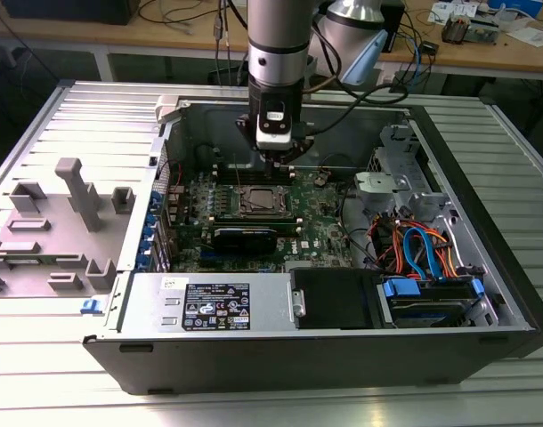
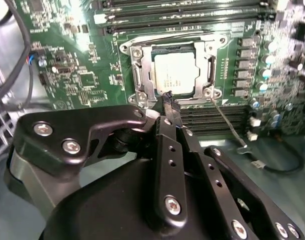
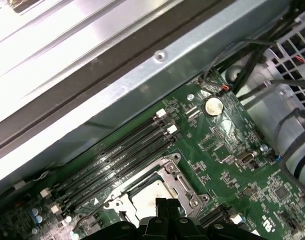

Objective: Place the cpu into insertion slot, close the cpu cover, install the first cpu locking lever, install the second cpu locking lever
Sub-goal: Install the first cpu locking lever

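In the exterior view you see the open computer case (image 1: 280, 365) lying on a ribbed metal table (image 1: 58, 116). The arm (image 1: 276, 44) reaches down into it from above. The gripper (image 1: 279, 162) hangs low over the green motherboard (image 1: 320, 227), close to the insertion slot (image 1: 256, 203). A grey plastic fixture (image 1: 71, 191) stands on the table at the exterior view's left. A bundle of blue and orange cables (image 1: 418, 249) sits inside the case at the exterior view's right, and the power supply (image 1: 209, 302) runs along the case's near side. In the second wrist view you find the cpu (image 2: 176, 72) seated flat in the slot. The cpu cover (image 2: 138, 75) is down around it, so the chip's silver top shows through the square hole. One thin locking lever (image 2: 226, 121) stands free, slanting from a corner of the socket across the black memory slots (image 2: 217, 112). The gripper's fingertips (image 2: 169, 102) look pressed together with nothing between them, and they sit just beside the edge of the cover frame. In the first wrist view the same closed tips are at the socket's edge, with the chip's pale top just past them. More memory slots (image 3: 117, 155) run alongside, a round coin battery (image 3: 213, 106) lies further off on the board, and the case's metal wall (image 3: 157, 65) is beyond.
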`<state>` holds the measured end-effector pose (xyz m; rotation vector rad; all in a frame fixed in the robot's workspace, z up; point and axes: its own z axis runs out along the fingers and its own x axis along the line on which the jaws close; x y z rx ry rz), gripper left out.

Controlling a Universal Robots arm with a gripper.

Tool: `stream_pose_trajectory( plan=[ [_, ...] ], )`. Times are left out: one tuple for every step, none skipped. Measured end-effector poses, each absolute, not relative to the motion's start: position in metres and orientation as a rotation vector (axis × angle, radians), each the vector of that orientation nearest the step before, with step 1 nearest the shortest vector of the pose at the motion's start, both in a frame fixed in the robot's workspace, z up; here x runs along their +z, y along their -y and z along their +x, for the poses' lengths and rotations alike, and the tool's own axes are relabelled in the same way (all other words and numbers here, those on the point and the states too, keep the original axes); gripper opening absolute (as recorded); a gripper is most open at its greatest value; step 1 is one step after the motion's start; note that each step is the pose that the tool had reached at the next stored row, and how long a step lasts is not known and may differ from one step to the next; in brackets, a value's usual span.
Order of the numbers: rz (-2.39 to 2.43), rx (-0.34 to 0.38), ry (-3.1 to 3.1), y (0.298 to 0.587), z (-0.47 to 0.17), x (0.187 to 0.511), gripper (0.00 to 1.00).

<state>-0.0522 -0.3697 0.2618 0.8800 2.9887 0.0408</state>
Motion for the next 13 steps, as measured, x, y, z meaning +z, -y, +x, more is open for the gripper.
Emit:
stream_pose_trajectory(
  plan=[
    [0.853, 0.041, -2.997, 0.3697, -0.0522, 0.2617, 0.11],
    [0.822, 0.041, -3.006, 0.3697, -0.0522, 0.2615, 0.11],
    [0.792, 0.042, -3.014, 0.3696, -0.0522, 0.2614, 0.11],
    [0.750, 0.042, -3.025, 0.3696, -0.0522, 0.2612, 0.11],
    [0.716, 0.043, -3.034, 0.3696, -0.0522, 0.2611, 0.11],
    [0.691, 0.043, -3.040, 0.3696, -0.0522, 0.2610, 0.11],
    [0.640, 0.044, -3.051, 0.3696, -0.0521, 0.2608, 0.11],
    [0.591, 0.045, -3.062, 0.3696, -0.0522, 0.2608, 0.11],
    [0.555, 0.045, -3.069, 0.3696, -0.0522, 0.2608, 0.11],
    [0.528, 0.045, -3.074, 0.3696, -0.0522, 0.2607, 0.11],
    [0.492, 0.046, -3.080, 0.3696, -0.0522, 0.2607, 0.11],
    [0.464, 0.046, -3.085, 0.3696, -0.0522, 0.2606, 0.11],
    [0.407, 0.047, -3.093, 0.3696, -0.0522, 0.2605, 0.11]
  ],
)
